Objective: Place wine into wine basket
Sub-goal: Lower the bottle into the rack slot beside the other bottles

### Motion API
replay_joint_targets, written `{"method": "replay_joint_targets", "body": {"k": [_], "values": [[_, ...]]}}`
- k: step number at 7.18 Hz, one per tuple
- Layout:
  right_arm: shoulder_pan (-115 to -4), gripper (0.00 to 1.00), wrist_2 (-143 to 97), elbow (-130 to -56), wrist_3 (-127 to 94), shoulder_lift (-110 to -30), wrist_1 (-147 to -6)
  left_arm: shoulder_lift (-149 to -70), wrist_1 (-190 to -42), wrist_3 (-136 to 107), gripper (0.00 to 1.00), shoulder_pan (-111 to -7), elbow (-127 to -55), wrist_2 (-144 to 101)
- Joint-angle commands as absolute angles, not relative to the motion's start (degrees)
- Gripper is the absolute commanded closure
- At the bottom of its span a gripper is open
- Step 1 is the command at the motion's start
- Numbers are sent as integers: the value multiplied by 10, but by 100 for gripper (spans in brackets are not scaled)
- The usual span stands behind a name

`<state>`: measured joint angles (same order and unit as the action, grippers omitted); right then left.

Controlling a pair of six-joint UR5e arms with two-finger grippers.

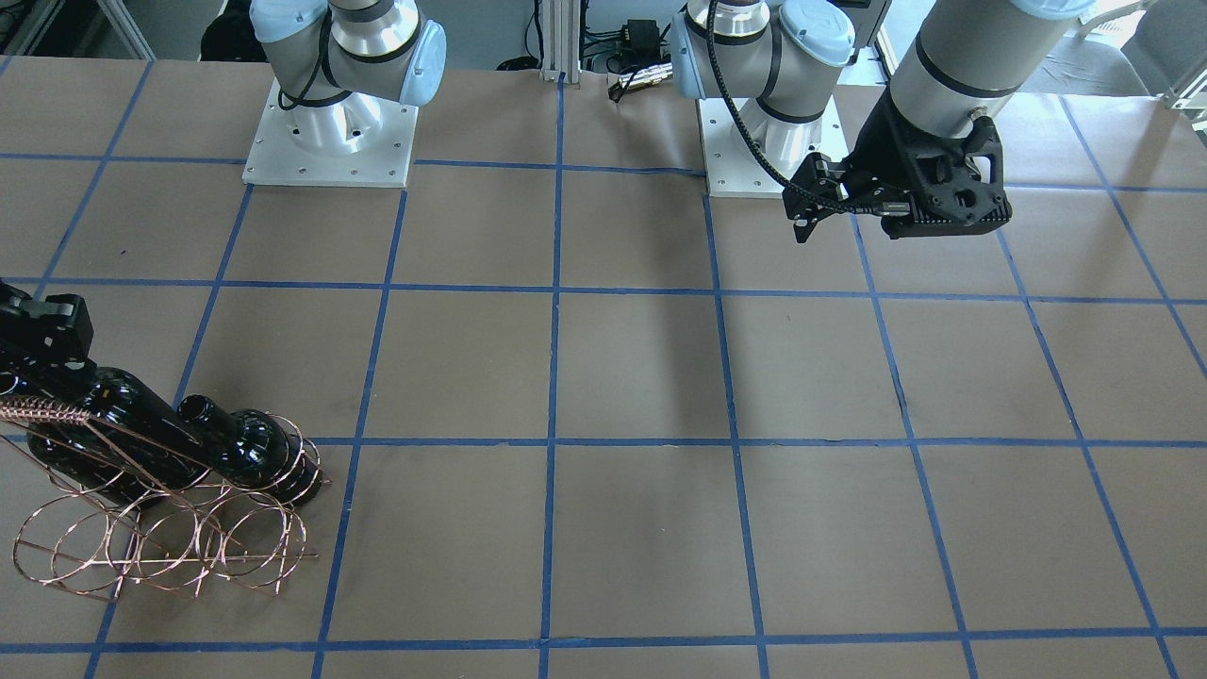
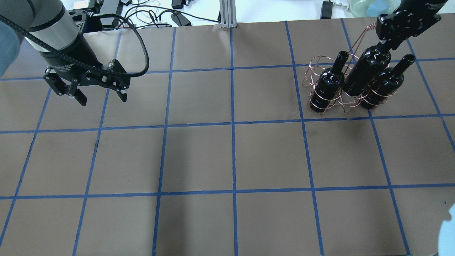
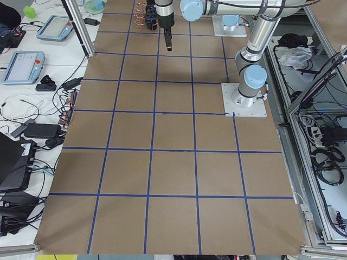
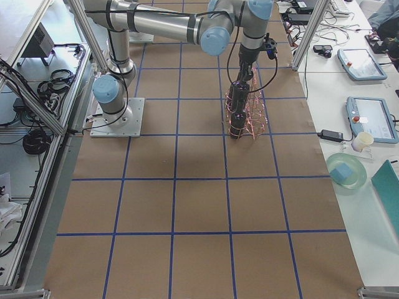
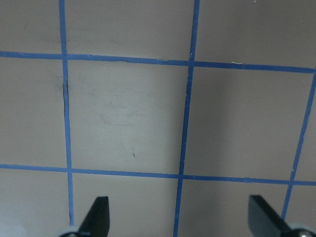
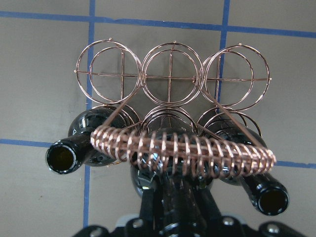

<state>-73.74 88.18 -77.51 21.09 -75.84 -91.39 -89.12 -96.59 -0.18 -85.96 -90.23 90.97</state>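
My right end effector (image 2: 386, 43) looks clenched on the neck of the wine (image 2: 366, 73) — it stands in the middle hoop of the wine basket (image 6: 170, 74), at 1 o'clock on the bench (image 2: 227, 160). I'd seat the base fully, clear of the handle (image 6: 182, 150), before letting go. The left end effector (image 2: 102, 99) gapes.

The brown, blue-gridded table (image 2: 199, 156) carries the copper wine basket (image 6: 182, 150), standing on its hoops.

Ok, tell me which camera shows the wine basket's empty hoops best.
Right wrist view: it looks straight down on the wine basket, three empty hoops plain. Overhead has bottles covering most of it; front-facing crops it; side views show it tiny; the left wrist none.
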Motion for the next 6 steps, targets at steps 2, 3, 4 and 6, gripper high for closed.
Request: {"method": "replay_joint_targets", "body": {"k": [2,3,4,6], "values": [[-737,98,882,-815,206,-752,-971,-891,-966,-4,0,-860,-904,910],[-737,98,882,-819,204,-744,-971,-891,-966,-4,0,-860,-904,909],[-737,96,882,-821,194,-740,-969,-892,-966,-6,0,-860,-904,907],[-737,94,882,-836,181,-737,-974,-893,-960,-15,0,-860,-904,905]]}}
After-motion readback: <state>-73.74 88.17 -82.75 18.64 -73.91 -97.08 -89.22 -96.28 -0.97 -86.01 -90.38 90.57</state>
